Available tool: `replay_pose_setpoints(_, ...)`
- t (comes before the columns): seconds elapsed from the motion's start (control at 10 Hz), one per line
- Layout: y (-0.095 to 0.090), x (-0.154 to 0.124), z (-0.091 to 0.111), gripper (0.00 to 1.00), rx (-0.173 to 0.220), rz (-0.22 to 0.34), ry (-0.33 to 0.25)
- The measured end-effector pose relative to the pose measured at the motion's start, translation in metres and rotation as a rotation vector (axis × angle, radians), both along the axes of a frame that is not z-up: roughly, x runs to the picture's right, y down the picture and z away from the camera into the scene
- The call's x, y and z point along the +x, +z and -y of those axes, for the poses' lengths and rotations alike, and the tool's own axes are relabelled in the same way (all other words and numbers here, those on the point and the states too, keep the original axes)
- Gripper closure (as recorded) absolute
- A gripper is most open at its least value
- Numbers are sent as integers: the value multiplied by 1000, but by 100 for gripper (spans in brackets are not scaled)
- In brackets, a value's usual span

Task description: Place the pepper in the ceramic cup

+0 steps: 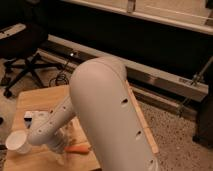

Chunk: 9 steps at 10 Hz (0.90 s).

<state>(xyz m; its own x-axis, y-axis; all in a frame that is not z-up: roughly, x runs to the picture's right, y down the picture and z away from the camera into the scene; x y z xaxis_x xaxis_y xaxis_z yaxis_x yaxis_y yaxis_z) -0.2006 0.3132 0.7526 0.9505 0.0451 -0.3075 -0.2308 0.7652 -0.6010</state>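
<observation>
The orange-red pepper (78, 148) lies on the wooden table (42, 100) near its front edge, just right of the arm's end. The white ceramic cup (17, 142) stands at the table's front left. My big white arm (107, 110) fills the middle of the camera view and reaches down and left. My gripper (60, 147) is low over the table between the cup and the pepper, mostly hidden behind the wrist. The pepper's left end is next to it; I cannot tell whether they touch.
A flat mostly white packet (29, 117) lies on the table behind the cup. A black office chair (22, 55) stands at the back left. A metal rail (160, 75) runs along the dark wall behind the table. Speckled floor lies to the right.
</observation>
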Motion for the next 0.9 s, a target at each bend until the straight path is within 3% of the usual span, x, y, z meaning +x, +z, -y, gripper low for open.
replay_pose_setpoints(0.4, 7, 6, -1, 21, -36, -2, -22)
replay_pose_setpoints(0.6, 9, 7, -1, 35, -43, -5, -28)
replay_pose_setpoints(0.9, 12, 5, 2, 66, -40, -4, -22)
